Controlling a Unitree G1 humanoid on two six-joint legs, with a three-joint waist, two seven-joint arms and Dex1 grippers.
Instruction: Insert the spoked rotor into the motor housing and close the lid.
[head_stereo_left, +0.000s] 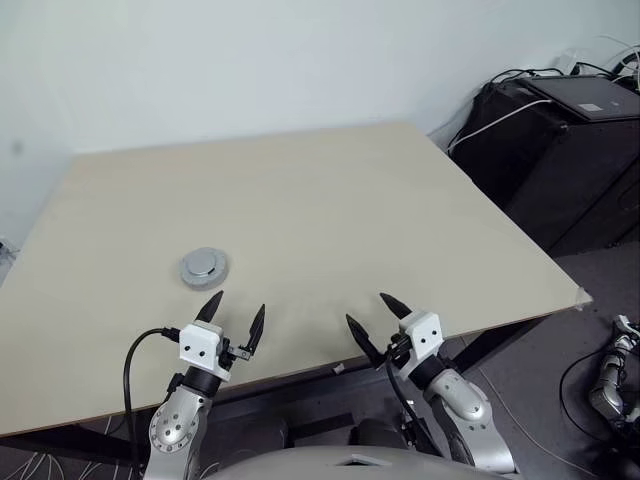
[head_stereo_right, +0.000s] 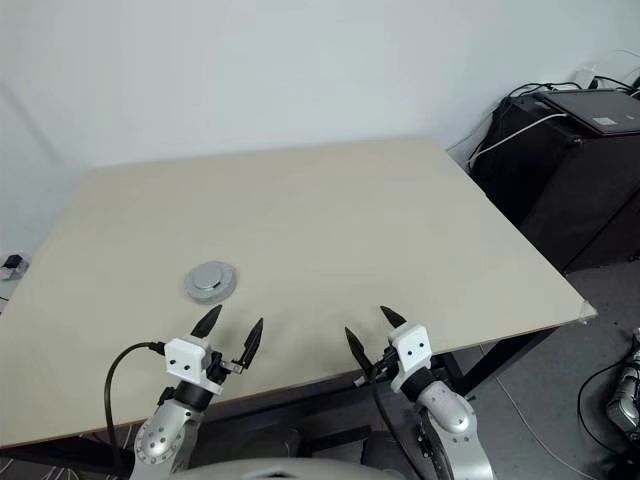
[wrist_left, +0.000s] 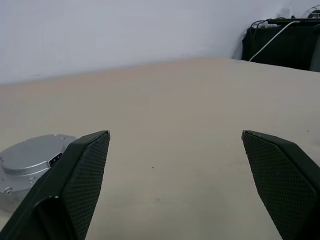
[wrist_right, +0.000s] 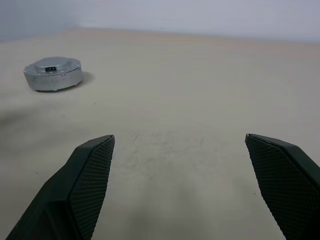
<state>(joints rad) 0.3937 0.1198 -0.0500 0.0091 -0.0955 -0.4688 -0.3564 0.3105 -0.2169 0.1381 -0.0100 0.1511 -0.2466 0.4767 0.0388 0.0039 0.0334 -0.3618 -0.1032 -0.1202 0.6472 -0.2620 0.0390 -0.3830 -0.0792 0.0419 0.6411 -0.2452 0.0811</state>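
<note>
Eye view: closed lid (head_stereo_left: 204, 267) rests on the worktop (head_stereo_left: 350, 210), covering whatever lies beneath. Left gripper (head_stereo_left: 236, 318) sits just short of it, right gripper (head_stereo_left: 378, 319) well apart; both fingers spread wide, empty. Dark cabinet (head_stereo_left: 570, 150) stands off-worktop.

Left wrist view: one finger (wrist_left: 75, 185) partly hides the lid.

Right wrist view: lid unobstructed, far beyond the fingers (wrist_right: 85, 180).

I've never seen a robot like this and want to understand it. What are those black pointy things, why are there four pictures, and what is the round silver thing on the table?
The black pointy things are the fingers of the robot's two claws. The left end effector and the right end effector are both open and hold nothing. Two pictures come from cameras in the robot's head, looking down over its arms. The other two come from small cameras on its wrists, looking out between the fingers. On the pale wooden table sits one round silvery metal motor case with its lid on, just ahead of the left claw. To the right stands a black cabinet with cables.
</note>
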